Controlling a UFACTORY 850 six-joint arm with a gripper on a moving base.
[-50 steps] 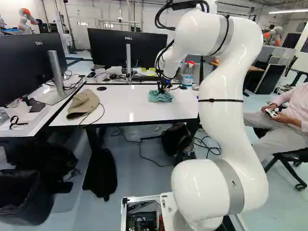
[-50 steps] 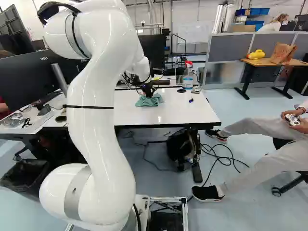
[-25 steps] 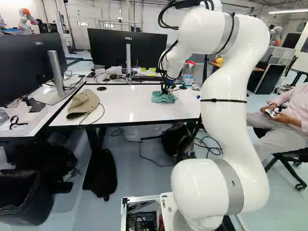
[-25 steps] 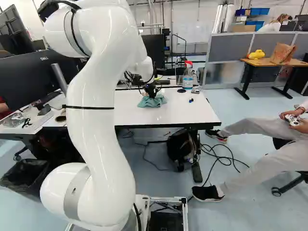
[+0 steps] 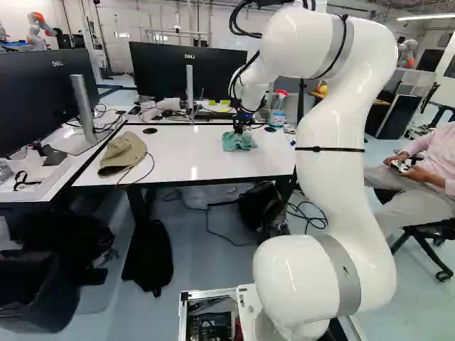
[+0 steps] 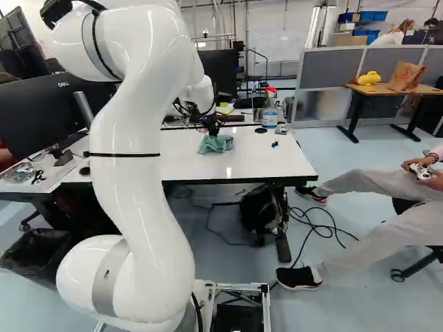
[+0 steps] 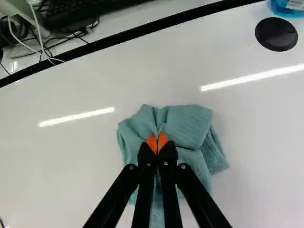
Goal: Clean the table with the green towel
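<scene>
- The gripper (image 6: pixel 213 131) is closed on the green towel (image 7: pixel 187 128), its orange pads (image 7: pixel 151 142) pinching a fold between them.
- The towel rests bunched on the white table (image 5: pixel 181 160) (a rather crumpled heap, loose folds around the fingertips).
- Near the towel, a round black disc (image 7: pixel 276 34) lies flat, just beside a spray bottle (image 6: pixel 270 114) with a red top.
- Well apart from the towel, at the left of the left base view, a tan hat (image 5: pixel 123 153) lies on the same table.
</scene>
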